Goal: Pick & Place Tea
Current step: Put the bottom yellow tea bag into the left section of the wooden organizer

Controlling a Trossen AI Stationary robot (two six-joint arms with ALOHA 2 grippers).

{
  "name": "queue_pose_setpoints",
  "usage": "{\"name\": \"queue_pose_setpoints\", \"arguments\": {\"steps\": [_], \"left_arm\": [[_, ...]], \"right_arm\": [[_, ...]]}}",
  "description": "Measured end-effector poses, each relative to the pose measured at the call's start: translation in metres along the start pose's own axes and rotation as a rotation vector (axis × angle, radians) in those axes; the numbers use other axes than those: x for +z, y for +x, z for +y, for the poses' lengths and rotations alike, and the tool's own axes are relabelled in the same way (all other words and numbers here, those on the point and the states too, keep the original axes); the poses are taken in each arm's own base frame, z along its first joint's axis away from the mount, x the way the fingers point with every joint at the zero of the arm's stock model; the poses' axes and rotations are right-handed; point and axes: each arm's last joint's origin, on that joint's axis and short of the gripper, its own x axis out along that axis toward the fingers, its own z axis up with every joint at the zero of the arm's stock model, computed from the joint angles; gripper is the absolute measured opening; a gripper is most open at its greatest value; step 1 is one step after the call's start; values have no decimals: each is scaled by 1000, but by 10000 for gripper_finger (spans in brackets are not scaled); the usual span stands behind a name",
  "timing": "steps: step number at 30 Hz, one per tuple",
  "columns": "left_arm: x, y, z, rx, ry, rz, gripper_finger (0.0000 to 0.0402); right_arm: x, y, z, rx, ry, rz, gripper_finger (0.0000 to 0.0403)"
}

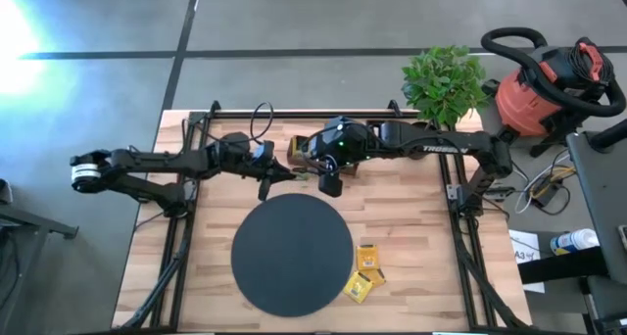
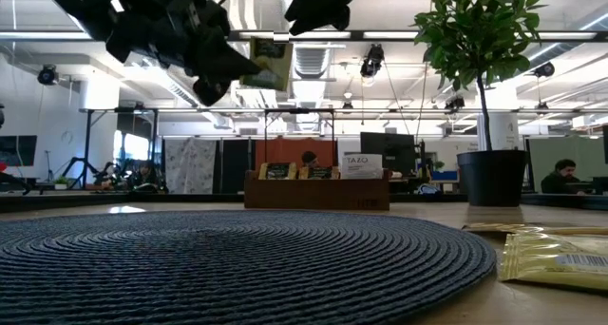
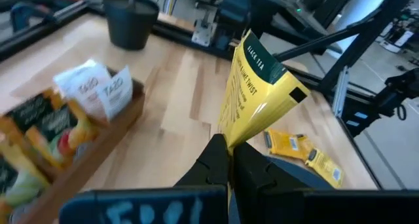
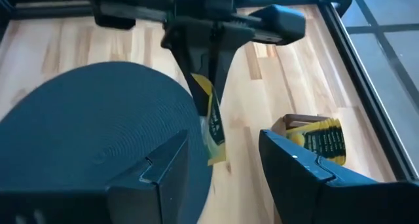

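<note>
The left gripper [image 3: 229, 160] pinches one yellow tea sachet [image 3: 252, 96] above the table, near the black mat [image 1: 292, 252]. The right gripper [image 4: 219, 162] hovers beside it, fingers spread and empty. Three more yellow sachets [image 1: 365, 273] lie by the mat's edge; one wooden tray [image 2: 316, 192] holds others.

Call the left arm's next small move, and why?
Probably hold the sachet up for the right gripper to take, then open. The left gripper is shut on a yellow tea sachet, held clear above the table between tray and mat; right gripper hangs open nearby.
</note>
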Motion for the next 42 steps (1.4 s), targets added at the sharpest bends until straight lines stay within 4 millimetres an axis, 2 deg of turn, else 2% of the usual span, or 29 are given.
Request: {"name": "queue_pose_setpoints", "arguments": {"steps": [6,17,23,33,38,42], "left_arm": [[10,0,-3,-23,42,-24,3],[11,0,-3,-24,45,-26,3],[10,0,-3,-23,49,-22,3],[10,0,-1,27,35,-27,24],[9,0,2,140,-54,-43,41],[3,-1,6,227,-78,7,62]], "right_arm": [[-2,10,0,0,-32,18,182],[-5,23,0,7,-31,43,174],[-5,26,-5,-3,-20,44,130],[-7,34,-8,-11,-5,51,19],[-7,34,-12,-30,33,51,9],[-7,34,-18,-71,81,49,9]]}}
